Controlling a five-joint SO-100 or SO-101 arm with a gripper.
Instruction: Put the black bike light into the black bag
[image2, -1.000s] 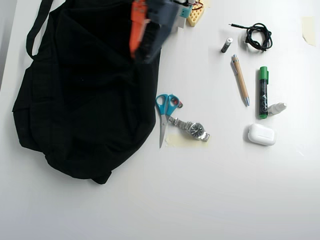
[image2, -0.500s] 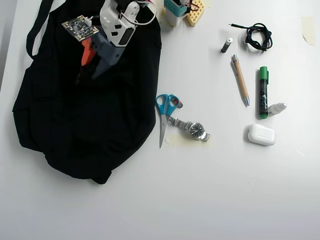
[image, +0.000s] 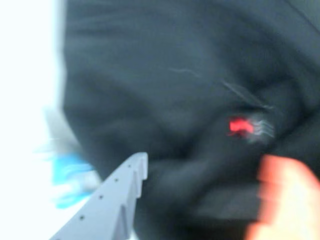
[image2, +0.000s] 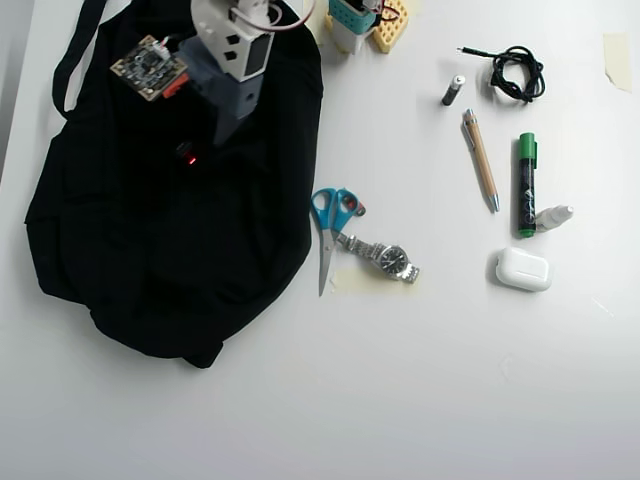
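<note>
The black bag (image2: 160, 240) lies flat on the left of the white table and fills most of the blurred wrist view (image: 165, 65). The black bike light (image2: 187, 157) rests on the bag's fabric. Only its small red lens stands out against the black, and it also shows in the wrist view (image: 241, 126). My gripper (image2: 215, 132) hangs over the bag's upper part, just up and right of the light. In the wrist view my gripper (image: 205, 160) is open, with the grey finger (image: 120, 195) at the lower left and the orange finger (image: 285, 200) at the lower right. The light lies just beyond the orange fingertip, not held.
Right of the bag lie blue scissors (image2: 328, 225), a wristwatch (image2: 385, 257), a pen (image2: 480, 158), a green marker (image2: 525, 185), a white earbud case (image2: 523, 268), a coiled black cable (image2: 518, 72) and a small black-and-silver cylinder (image2: 453, 90). The bag's strap (image2: 75, 55) loops at the top left.
</note>
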